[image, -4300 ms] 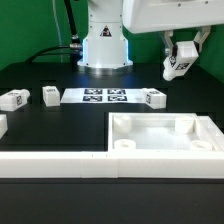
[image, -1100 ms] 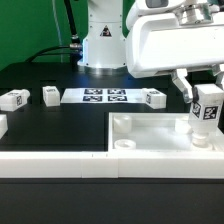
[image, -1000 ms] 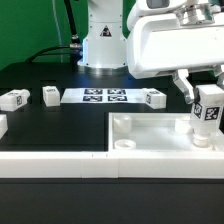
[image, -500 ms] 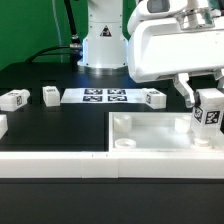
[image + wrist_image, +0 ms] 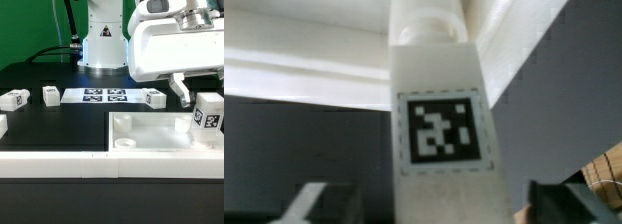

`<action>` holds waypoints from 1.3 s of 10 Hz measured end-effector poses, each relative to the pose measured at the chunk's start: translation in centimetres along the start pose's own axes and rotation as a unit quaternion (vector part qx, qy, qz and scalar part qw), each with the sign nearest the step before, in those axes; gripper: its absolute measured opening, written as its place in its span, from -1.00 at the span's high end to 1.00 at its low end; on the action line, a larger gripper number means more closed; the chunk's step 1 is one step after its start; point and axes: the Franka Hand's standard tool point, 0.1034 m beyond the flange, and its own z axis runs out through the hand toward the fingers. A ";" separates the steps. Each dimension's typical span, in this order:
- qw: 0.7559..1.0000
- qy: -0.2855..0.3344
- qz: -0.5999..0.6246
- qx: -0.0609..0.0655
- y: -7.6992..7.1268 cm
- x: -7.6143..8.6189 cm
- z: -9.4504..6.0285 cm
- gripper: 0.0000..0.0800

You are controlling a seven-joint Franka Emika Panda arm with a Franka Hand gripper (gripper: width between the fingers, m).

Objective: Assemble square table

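Note:
The square table's white tray-like top (image 5: 150, 122) lies upside down at the exterior view's right, behind the long white border wall (image 5: 50, 163). One white tagged leg (image 5: 208, 112) stands upright at the top's near right corner. My gripper (image 5: 200, 100) hangs around this leg with the jaws closed on it. In the wrist view the leg (image 5: 441, 110) fills the middle, and a finger shows on each side of it. The top's rim (image 5: 295, 70) runs behind it.
Three loose white legs (image 5: 14, 99) (image 5: 51, 95) (image 5: 154, 97) lie on the black table beside the marker board (image 5: 105, 96). Another white part (image 5: 2, 124) shows at the exterior view's left edge. The robot base (image 5: 103, 45) stands behind.
The jaws still hold the leg. The leg stays upright at the top's corner, shifted slightly down in the exterior view.

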 end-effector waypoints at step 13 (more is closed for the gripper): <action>0.998 -0.058 0.016 0.005 0.2 1.8 0.6 -0.62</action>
